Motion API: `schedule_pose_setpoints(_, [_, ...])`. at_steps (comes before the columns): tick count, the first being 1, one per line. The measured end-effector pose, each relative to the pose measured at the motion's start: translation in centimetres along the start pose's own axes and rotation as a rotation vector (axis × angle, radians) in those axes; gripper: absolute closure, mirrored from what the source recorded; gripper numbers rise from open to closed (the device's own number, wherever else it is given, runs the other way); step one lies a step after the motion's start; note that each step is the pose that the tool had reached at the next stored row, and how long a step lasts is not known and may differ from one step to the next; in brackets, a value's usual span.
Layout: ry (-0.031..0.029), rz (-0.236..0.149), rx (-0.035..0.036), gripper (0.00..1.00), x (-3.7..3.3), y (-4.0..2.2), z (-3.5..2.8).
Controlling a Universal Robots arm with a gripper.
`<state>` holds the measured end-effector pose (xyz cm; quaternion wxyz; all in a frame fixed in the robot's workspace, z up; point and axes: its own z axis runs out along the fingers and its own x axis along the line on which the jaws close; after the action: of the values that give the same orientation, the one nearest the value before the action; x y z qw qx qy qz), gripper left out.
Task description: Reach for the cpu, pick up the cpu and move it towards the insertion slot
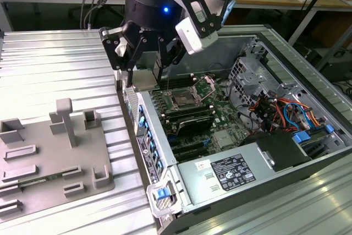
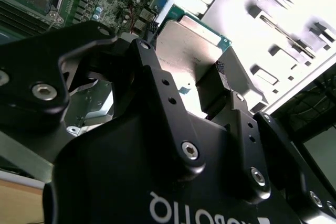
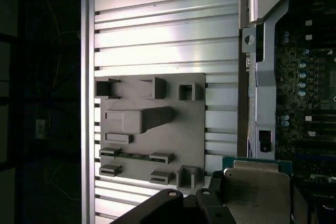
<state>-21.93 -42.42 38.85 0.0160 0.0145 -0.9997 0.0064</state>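
Claw [image 1: 144, 61] is clamped on the cpu [image 1: 144, 79], black fingers [image 2: 223, 80] pinching its opposite edges; from my seat the chip's underside is hidden, its near part cut off by the picture's bottom edge in the first wrist view and by claw body in the second (cpu [image 2: 191, 45], cpu [image 3: 257, 187]). Chip hangs level over the open pc case [image 1: 308, 89] near its wall on the exterior view's left, w/ the insertion slot [image 1: 182, 101] lower down on the green board, apart from it. Arm comes in from above, wrist pointing down; grey fixture plate [image 1: 52, 160] on the ribbed counter [image 1: 49, 64] sits well apart.
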Motion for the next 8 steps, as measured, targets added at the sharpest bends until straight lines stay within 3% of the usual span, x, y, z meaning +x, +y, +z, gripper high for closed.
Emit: schedule_pose_setpoints(8, [-0.0001, 0.000, -0.0001, 0.45, -0.16, 0.00, 0.00])
